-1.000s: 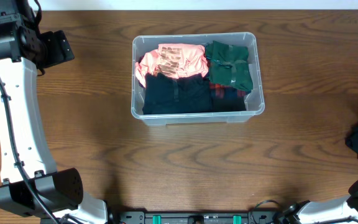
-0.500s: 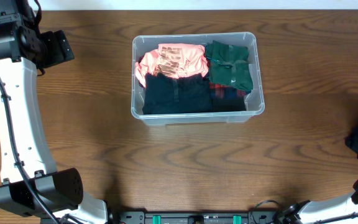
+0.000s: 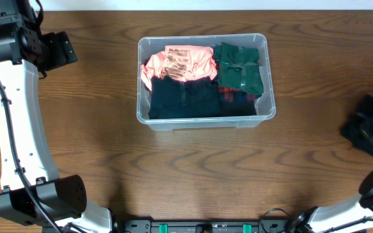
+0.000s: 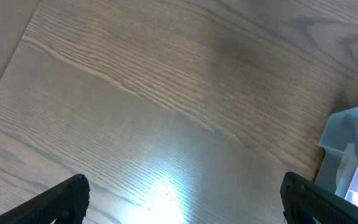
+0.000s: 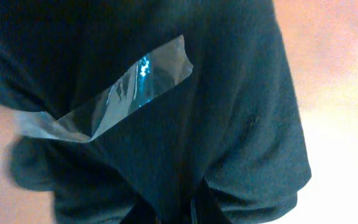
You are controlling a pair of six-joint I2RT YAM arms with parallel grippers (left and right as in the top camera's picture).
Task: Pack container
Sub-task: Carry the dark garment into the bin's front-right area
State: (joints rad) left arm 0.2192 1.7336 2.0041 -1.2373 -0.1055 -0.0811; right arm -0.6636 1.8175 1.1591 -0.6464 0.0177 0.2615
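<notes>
Since the large clear plastic rectangular bin sits at the middle of the bench, nearly full of folded pink, green and navy clothes, I log packing as late-stage.
Overhead: dark teal knit garment near right edge, well apart.
Left wrist: left end effector spread, idle, bin corner near.
Right wrist: garment bunched, right end effector seemingly pinching it.
Next: carry over, lower, release.

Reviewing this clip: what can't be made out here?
Right end effector: the dark garment covers it overhead and fills the right wrist view, so the exact spot it grips is unreadable.
Container bottom: hidden overhead by the packed clothes.
Container in the left wrist view: cut off by the right edge.
</notes>
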